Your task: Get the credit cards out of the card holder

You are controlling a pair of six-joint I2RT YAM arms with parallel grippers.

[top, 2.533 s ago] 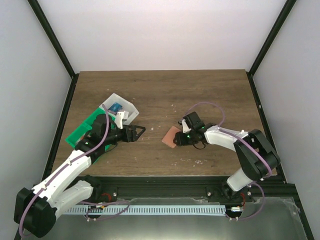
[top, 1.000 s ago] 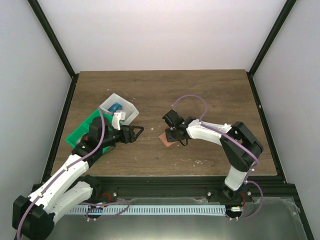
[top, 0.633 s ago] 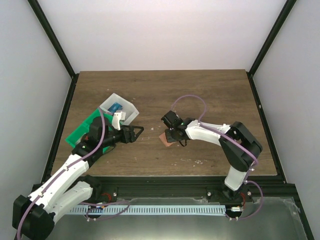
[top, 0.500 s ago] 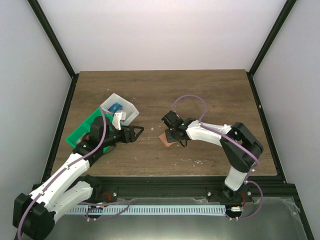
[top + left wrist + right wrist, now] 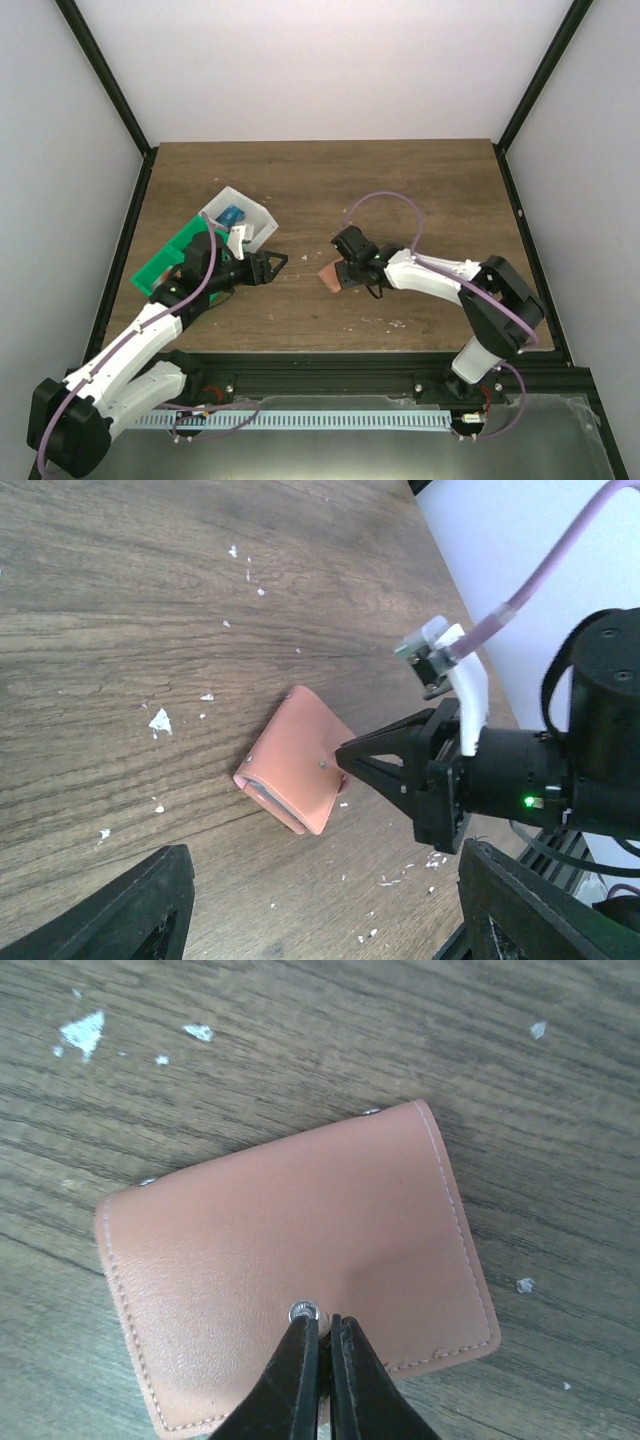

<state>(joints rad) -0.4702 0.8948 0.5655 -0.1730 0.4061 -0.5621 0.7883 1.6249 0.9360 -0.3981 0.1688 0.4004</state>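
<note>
Card holder is folded shut, lying mid-bench, well off every edge. Open wood behind and right of it; white tray and green tray sit off to the left. Versus a second ago: holder in the same spot, right elbow swung out rightward, fingers closed up. Right tool is fully together, tips touching the holder's snap stud. Left tool is spread wide, empty, near the holder's left side.

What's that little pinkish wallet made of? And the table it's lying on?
The card holder looks like leather or faux leather: salmon, smooth matte skin, stitching along its edges, small metal studs. The table looks like wood or wood-print laminate: brown grain lines, low sheen. Which of the two, the pictures can't settle.
</note>
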